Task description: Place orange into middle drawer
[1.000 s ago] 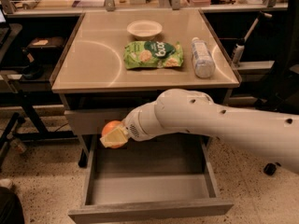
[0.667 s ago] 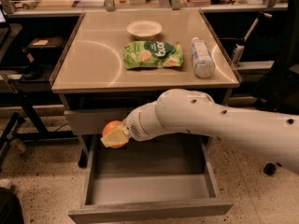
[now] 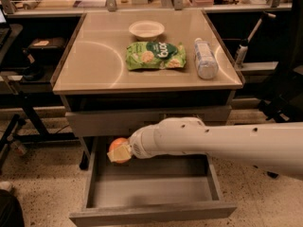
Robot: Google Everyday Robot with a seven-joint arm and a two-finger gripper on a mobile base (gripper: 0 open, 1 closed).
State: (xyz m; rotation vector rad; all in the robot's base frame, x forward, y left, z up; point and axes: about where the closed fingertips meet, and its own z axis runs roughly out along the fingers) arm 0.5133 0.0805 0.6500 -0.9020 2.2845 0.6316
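The orange [image 3: 118,146] is a small round fruit held in my gripper [image 3: 119,152], whose pale fingers [image 3: 121,152] are shut across its front. It hangs just above the back left corner of the open middle drawer [image 3: 156,192], a wide shallow grey drawer pulled out toward the camera, its inside bare. My white arm [image 3: 222,141] reaches in from the right, across the drawer's back.
On the tan tabletop [image 3: 94,65] lie a green snack bag [image 3: 155,55], a white bowl [image 3: 147,29] and a plastic water bottle [image 3: 205,58] on its side. A closed upper drawer front [image 3: 104,122] sits above the open one. Dark shelving and chair legs flank the cabinet.
The orange and gripper have dropped slightly, from in front of the upper drawer front to just over the open drawer's back left corner.
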